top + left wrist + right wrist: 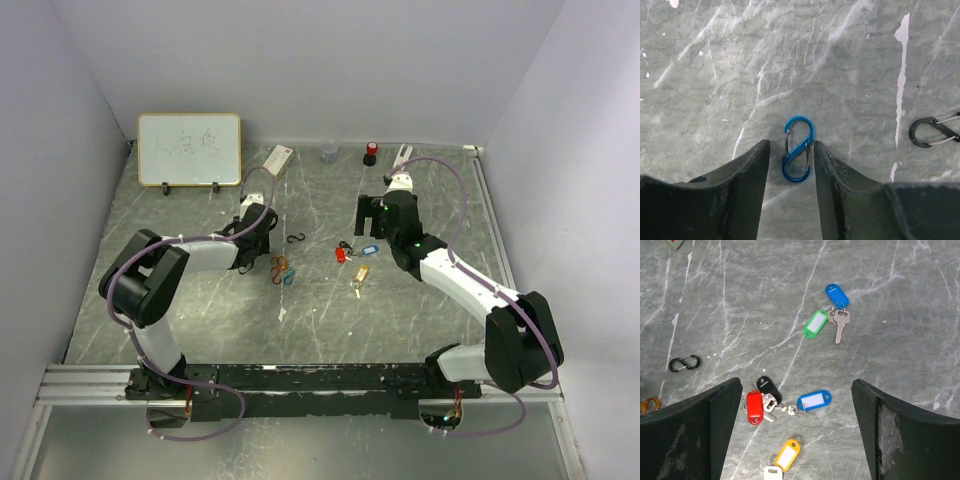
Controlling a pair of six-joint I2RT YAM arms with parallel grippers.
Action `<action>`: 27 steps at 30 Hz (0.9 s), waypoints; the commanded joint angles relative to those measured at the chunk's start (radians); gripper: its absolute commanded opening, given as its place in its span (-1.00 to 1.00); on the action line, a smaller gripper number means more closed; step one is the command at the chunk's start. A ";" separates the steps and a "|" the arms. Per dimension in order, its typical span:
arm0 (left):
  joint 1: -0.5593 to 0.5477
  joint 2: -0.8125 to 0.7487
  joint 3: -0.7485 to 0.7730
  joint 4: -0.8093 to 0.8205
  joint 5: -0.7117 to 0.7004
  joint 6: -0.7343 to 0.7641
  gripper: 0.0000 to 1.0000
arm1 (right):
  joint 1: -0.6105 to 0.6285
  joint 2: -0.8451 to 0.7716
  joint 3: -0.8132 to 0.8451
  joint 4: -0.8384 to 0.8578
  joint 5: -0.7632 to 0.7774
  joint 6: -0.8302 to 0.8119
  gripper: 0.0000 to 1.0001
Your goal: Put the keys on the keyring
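Left gripper (791, 144) is low over the table (840, 60), jaws part open, one either side of a blue carabiner (797, 150) that lies flat between them. One finger looks just about against it, nothing clamped. Right gripper (796, 385) hangs wide open, empty. The keys (769, 404) lie under its gap, nearer one finger, with red, black, blue and yellow tags. A second bunch (839, 320), with green and blue tags, sits farther ahead of it.
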 commanded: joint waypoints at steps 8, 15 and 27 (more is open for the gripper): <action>-0.009 0.025 0.030 -0.029 -0.016 0.010 -0.46 | 0.000 -0.025 -0.010 -0.004 0.020 -0.005 0.85; -0.009 0.020 0.030 -0.034 -0.016 0.009 -0.86 | 0.000 -0.024 -0.012 -0.004 0.018 -0.004 0.85; -0.011 -0.077 0.035 -0.060 -0.005 0.026 -0.86 | 0.001 0.034 0.007 -0.019 -0.014 -0.008 0.82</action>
